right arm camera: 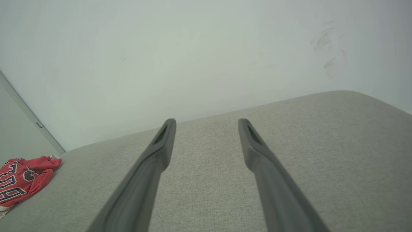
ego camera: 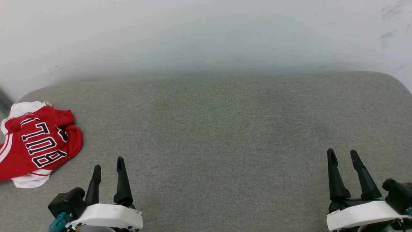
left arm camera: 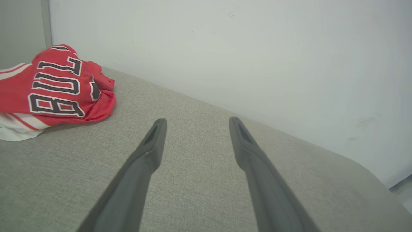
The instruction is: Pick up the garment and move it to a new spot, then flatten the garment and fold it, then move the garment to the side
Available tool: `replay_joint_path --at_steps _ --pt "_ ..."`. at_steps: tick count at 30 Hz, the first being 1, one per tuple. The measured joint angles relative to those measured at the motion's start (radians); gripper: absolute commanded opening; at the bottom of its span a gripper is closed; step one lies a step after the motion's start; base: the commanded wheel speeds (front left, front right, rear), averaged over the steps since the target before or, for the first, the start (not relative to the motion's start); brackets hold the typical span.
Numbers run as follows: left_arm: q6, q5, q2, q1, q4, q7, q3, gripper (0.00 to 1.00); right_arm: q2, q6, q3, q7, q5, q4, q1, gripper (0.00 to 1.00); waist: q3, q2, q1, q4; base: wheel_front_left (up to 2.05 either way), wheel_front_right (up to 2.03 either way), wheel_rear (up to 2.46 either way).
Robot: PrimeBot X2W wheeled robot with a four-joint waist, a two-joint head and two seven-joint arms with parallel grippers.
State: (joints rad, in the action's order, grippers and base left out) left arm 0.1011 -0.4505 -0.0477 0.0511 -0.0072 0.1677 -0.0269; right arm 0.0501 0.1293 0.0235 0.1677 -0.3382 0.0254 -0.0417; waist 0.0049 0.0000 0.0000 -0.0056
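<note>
The red jersey T-shirt (ego camera: 38, 141) is lying crumpled in a heap at the left edge of the grey fabric-covered worktop (ego camera: 225, 129), toward the far left corner, with its black lettering facing up and white sleeve fabric showing at the far and near sides. The left gripper (ego camera: 108, 163) and right gripper (ego camera: 341, 152) are waiting at the near edge, fingers spread and holding nothing, pointing toward the pale wall (ego camera: 193, 32). This is probably a ready pose, as the pick-up is not yet begun. The jersey T-shirt is lying near the left gripper, to its left and slightly farther in, not touching it, and well apart from the right gripper
</note>
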Motion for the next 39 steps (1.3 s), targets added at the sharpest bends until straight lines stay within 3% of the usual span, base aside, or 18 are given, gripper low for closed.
replay_joint_path --at_steps 39 --pt "-0.015 0.27 -0.001 0.046 0.012 0.082 -0.03 1.0 0.0 0.0 -0.009 0.082 0.198 -0.048 -0.051 1.0 -0.01 0.0 0.0 -0.007 0.0 0.0 0.0"
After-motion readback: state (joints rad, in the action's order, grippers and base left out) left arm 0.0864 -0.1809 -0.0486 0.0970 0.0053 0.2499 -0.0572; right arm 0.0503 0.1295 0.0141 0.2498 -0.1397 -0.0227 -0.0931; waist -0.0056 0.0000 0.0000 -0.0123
